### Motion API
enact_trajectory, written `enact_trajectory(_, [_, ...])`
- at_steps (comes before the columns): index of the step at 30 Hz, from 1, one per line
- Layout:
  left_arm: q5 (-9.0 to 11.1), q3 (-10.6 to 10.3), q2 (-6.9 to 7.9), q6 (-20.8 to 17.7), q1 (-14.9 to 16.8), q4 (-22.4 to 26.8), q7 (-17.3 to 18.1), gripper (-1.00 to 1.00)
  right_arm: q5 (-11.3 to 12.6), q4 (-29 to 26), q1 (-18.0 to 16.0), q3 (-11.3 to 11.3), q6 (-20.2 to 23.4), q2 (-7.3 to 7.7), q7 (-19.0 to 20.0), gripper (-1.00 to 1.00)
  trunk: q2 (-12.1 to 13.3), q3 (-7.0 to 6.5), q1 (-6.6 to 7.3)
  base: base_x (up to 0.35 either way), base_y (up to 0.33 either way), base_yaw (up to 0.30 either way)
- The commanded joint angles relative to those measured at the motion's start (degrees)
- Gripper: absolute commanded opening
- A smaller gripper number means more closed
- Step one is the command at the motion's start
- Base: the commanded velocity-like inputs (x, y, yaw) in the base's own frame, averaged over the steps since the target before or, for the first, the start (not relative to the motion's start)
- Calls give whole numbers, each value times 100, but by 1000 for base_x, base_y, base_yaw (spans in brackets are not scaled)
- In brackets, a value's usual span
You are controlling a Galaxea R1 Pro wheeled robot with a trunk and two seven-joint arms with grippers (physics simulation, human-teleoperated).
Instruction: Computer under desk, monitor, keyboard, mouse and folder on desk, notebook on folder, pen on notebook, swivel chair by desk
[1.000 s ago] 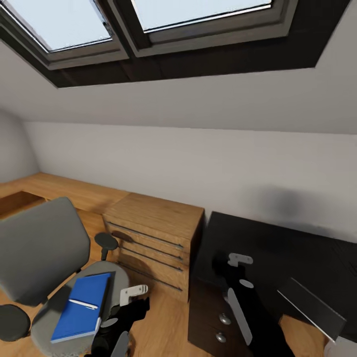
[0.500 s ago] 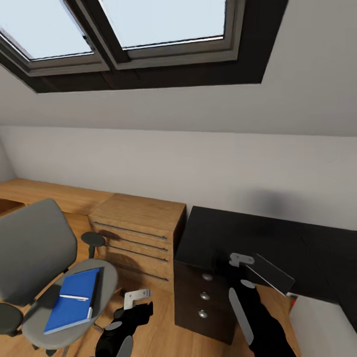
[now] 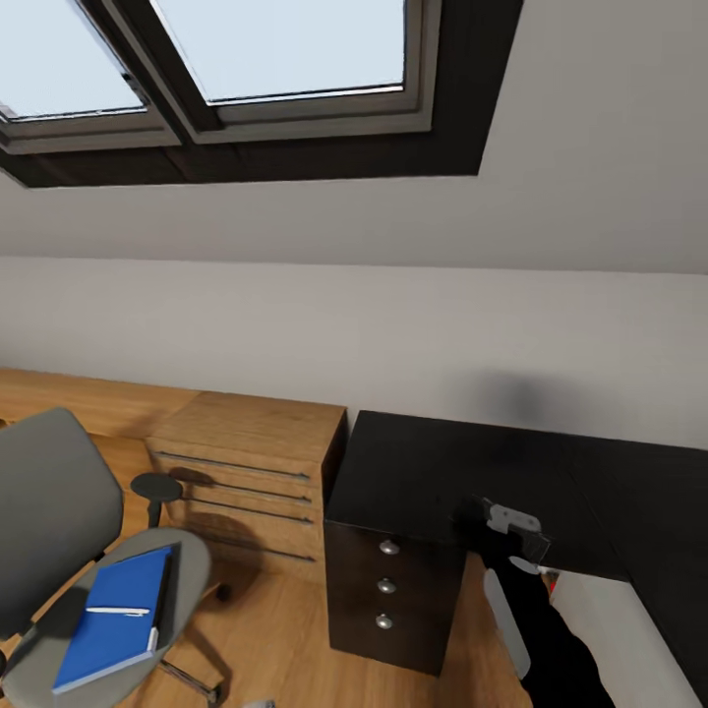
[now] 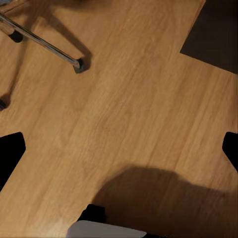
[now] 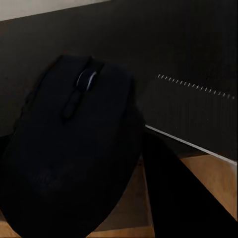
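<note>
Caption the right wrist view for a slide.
Black mouse close before the right pincer, over the glossy black desk, keyboard edge alongside.

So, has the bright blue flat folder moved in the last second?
No. The folder lies as before on the grey upholstered chair, itself unmoved beside the light-wood drawer cabinet; only the camera turned.

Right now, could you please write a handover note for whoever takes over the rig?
Left gripper: jaws open, empty, over the floor.
Right gripper: shut on the mouse, at the desk edge near the keyboard.
Folder, pen on top, lies on the swivel chair seat, left of the desk.
Computer stands low beside the drawers.
To do: set the mouse down, move the folder, stack, park the chair.
</note>
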State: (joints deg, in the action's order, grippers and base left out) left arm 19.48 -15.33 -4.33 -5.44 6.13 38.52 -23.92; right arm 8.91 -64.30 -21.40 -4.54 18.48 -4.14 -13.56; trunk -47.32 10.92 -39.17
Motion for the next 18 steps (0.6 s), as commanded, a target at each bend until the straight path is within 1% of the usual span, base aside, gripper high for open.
enact_trajectory(1, [37,-29,4,-13,3,11,-49,100,83,-6,-5,-46,14,21,-31,-100,-7,6,-1,0,0,-249])
enact_trajectory(4, [38,-31,3,1,3,8,-51,100,84,-2,-5,-142,15,49,-11,-100,-7,-1,-1,0,0,-255])
enact_trajectory(12, [43,-29,2,10,3,-40,-52,100,84,5,-5,-202,15,84,1,-100,-7,-17,-1,0,0,-259])
enact_trajectory(15, [31,-31,-3,35,3,-173,-51,100,84,8,-5,-233,15,141,2,-100,-7,-18,-1,0,0,-261])
enact_trajectory(18, [27,-32,-10,190,3,-237,-49,100,87,12,-5,-258,15,207,2,-100,-7,-19,-1,0,0,-262])
